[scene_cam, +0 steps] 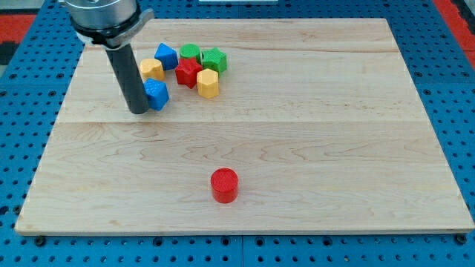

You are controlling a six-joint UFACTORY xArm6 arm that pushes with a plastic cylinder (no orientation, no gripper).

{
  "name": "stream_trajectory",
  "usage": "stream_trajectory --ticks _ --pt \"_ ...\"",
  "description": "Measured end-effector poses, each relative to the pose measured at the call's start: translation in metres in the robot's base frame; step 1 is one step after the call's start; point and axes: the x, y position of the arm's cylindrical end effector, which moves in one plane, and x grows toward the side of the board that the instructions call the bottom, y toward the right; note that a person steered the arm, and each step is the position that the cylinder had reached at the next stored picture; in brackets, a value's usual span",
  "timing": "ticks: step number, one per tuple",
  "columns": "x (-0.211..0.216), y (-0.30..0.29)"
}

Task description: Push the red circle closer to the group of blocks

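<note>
Currently: approach step. My tip, a bare rod without jaws, touches the blue block; next, I circle below the red circle.

Single camera view: looking down at an angle from beyond the bottom edge of the pale wooden board, framing nearly the whole board, blue perforated base showing around it.
</note>
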Motion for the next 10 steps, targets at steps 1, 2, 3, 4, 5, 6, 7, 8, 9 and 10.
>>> stream_trajectory --ticks 1,2,3,4,5,6,7,8,9,10 --pt "-0.007 0.017" --pt "-0.019 0.018" --pt "-0.023 0.012" --pt "-0.011 -0.015" --pt "0.049 -0.034" --pt "0.11 -0.006" --pt "0.141 0.045" --pt "0.167 0.085" --pt "0.191 0.089" --pt "0.182 0.108"
